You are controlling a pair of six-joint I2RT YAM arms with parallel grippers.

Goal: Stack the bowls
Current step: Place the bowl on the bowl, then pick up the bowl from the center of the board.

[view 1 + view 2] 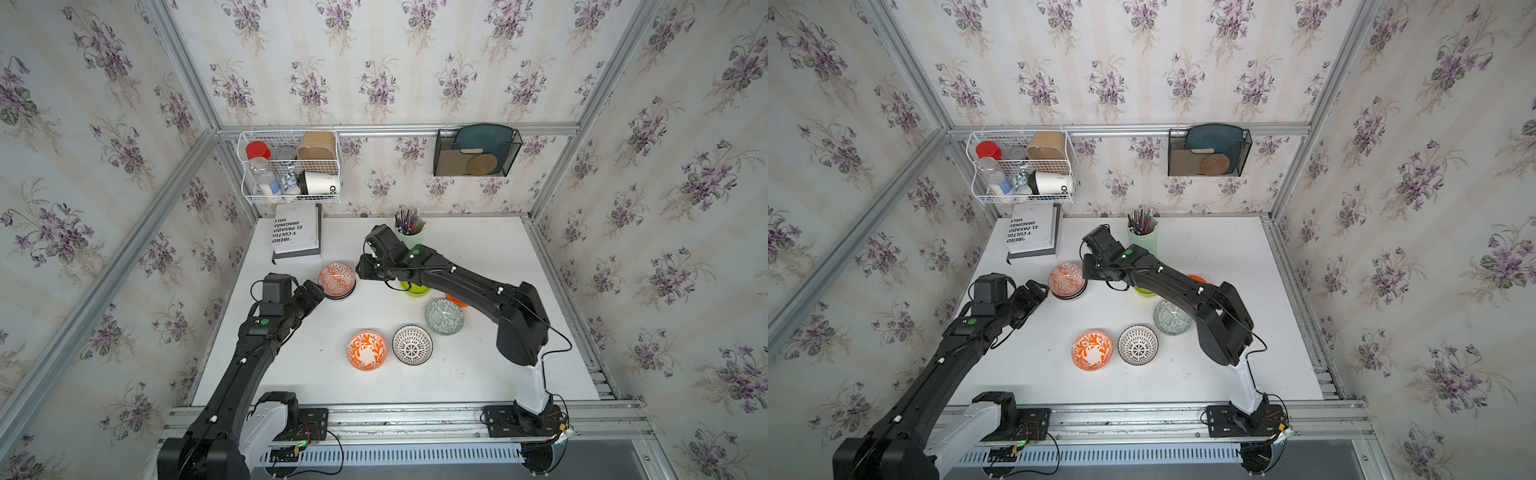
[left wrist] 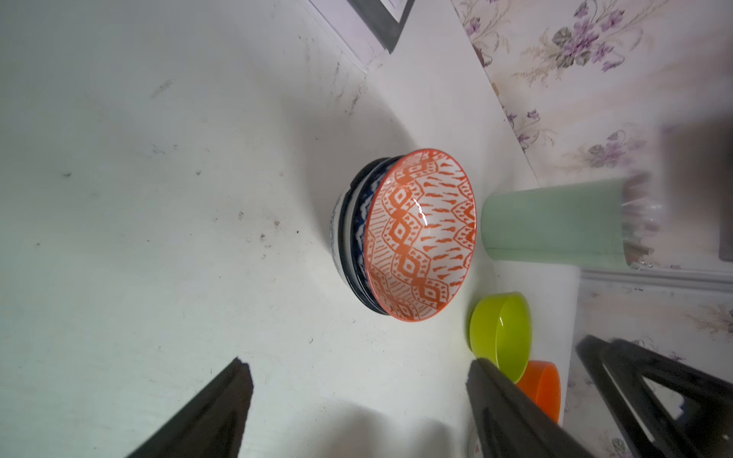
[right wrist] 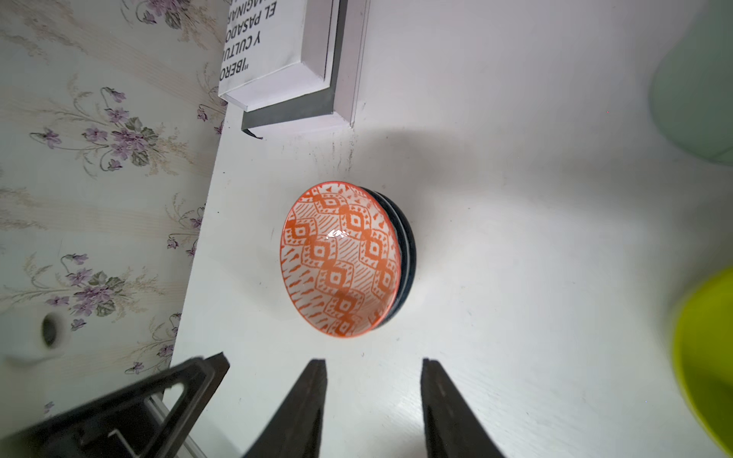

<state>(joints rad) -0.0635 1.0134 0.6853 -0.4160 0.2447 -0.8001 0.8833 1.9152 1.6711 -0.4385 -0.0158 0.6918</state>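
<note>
We are looking down on a white worktop (image 1: pixel 478 374) where two black arms are leaning toward its far-left part. The right arm (image 1: pixel 469 286) is stretching across the middle and hiding part of what is lying beneath it. A white book (image 1: pixel 295 228) is lying by the back wall, and a tall pale-green pen cup (image 1: pixel 1143 241) is standing just behind the right wrist, near enough that we are judging it the likeliest thing to be knocked. Between book and cup the stack (image 1: pixel 337 281) is standing where both arms are reaching it. There an orange-white diamond bowl (image 2: pixel 420 234) is sitting nested, rim up, on what we are taking for two blue floral bowls (image 2: pixel 359 222). Five bowls are lying loose. The grey-green bowl (image 1: pixel 444 316), the black-white bowl (image 1: pixel 412 345) and the orange-white leafy bowl (image 1: pixel 367 350) are clustering nearer the front, well apart from the stack. The lime green bowl (image 2: pixel 499 333) and the plain orange bowl (image 2: pixel 541 388) are sitting just beside each other under the right arm. The left pincer (image 2: pixel 359 368) is standing wide apart and empty just beside the stack. The right pincer (image 3: pixel 373 363) is standing parted on the opposite side, gripping nothing, so we are judging either arm free to fetch the next bowl.
</note>
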